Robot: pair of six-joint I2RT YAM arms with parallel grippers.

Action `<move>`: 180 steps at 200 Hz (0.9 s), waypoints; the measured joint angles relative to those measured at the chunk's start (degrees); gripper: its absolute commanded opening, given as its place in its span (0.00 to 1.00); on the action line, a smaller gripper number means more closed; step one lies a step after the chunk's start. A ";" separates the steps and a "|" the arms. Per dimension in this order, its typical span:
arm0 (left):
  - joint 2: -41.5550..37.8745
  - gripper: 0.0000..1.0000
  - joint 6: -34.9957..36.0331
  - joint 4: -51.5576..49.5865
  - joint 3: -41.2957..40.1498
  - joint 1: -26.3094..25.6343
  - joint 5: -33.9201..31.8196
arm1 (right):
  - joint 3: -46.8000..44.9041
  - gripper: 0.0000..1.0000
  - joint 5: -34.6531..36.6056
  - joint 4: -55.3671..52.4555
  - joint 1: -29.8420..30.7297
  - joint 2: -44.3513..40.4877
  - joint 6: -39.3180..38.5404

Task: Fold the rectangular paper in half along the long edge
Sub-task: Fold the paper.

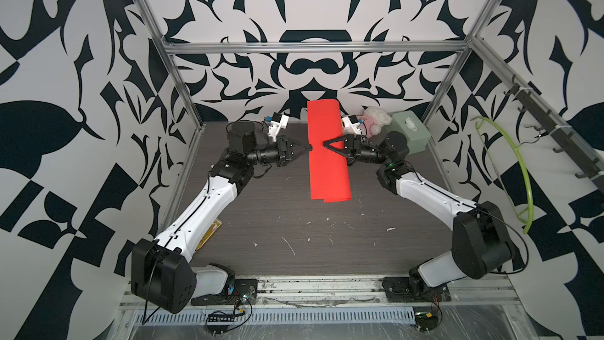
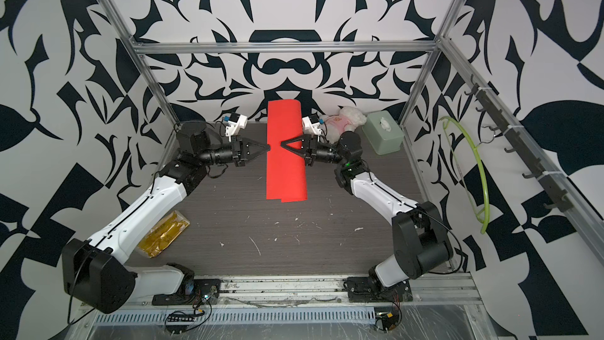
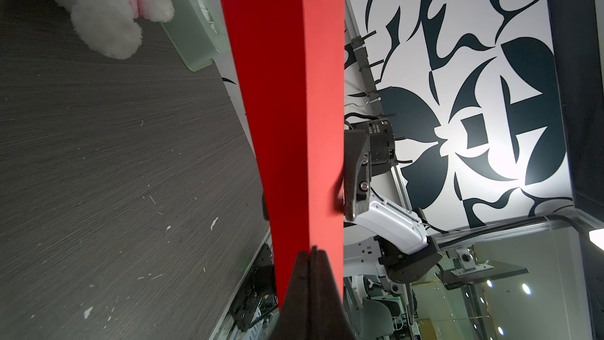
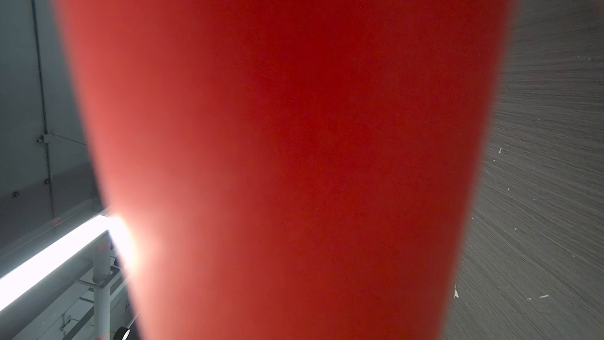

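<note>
As the two arms reached in from the lower corners in both top views, elbows bent, their wrists met nose to nose at centre frame. The left gripper (image 1: 309,148) was clamped on the left edge of the rectangular paper (image 1: 327,171), tips pressed together on the sheet. The right gripper (image 1: 324,143) lay over the sheet from the right; gripping or not, I couldn't tell. The paper, smooth and bright red, was doubled over loosely with a rounded bend down its right long side. It ran down the centre over the table (image 1: 294,240), which was dark, wood-grained and flecked white. A plush bear (image 1: 379,117) and a pale green box (image 1: 410,132) sat upper right, with bold black-and-white walls (image 1: 313,11) all round. In a top view, a gold packet (image 2: 163,233) lay lower left.

Left wrist: closed fingers (image 3: 299,282) at bottom centre pinched the red strip (image 3: 287,93), and one finger (image 3: 356,174) of the right gripper stood beside its right edge.

Right wrist: blurred red paper (image 4: 294,142) filled the frame, with grained table (image 4: 539,158) at right.
</note>
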 measured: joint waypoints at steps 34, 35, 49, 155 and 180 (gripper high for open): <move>0.39 0.00 -0.11 0.17 0.00 -0.42 0.02 | 0.04 0.61 0.00 0.44 0.00 0.02 0.26; 0.42 0.00 -0.13 0.20 0.00 -0.44 0.02 | 0.04 0.61 0.00 0.44 0.00 0.02 0.26; 0.81 0.00 -0.28 0.57 0.00 -0.74 0.00 | 0.04 0.62 0.00 0.42 0.00 0.04 0.26; 2.45 0.00 -1.57 2.95 0.00 -2.54 0.00 | 0.35 0.65 0.04 -0.09 0.28 1.70 -0.26; 2.75 0.00 -1.75 3.06 0.00 -2.82 -0.02 | 0.35 0.66 0.04 -0.24 0.33 1.84 -0.33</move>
